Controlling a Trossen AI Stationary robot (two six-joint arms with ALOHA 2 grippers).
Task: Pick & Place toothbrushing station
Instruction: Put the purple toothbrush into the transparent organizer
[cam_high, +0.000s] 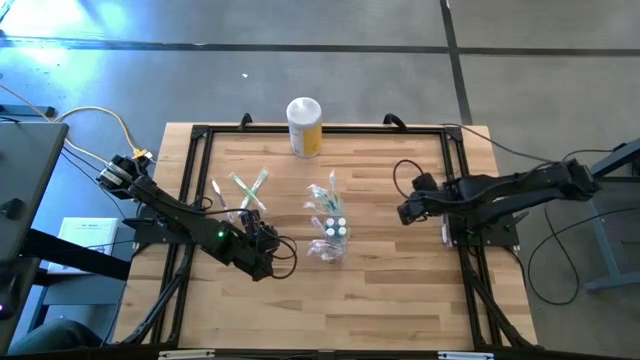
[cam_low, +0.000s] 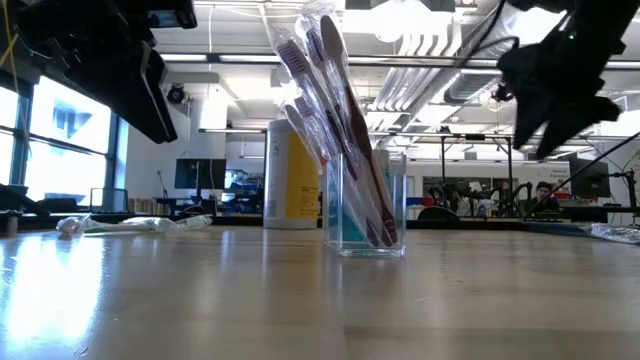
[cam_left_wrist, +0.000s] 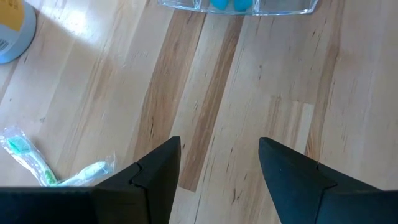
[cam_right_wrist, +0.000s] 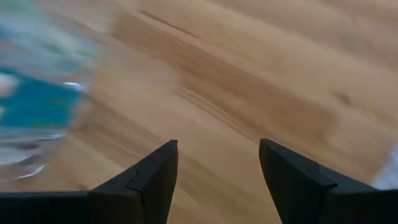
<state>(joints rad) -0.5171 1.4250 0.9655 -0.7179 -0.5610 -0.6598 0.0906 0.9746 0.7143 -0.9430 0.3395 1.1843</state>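
Both hands half open and empty, the left hand should probably approach the loose toothbrushes beyond it squarely, while the right hand waits beside the cup.

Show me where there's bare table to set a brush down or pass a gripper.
Free: the near strip of table in front of the clear cup, and the bare wood between the cup and the right gripper. Crowded: loose toothbrushes beside the left gripper, yellow canister at the far edge.
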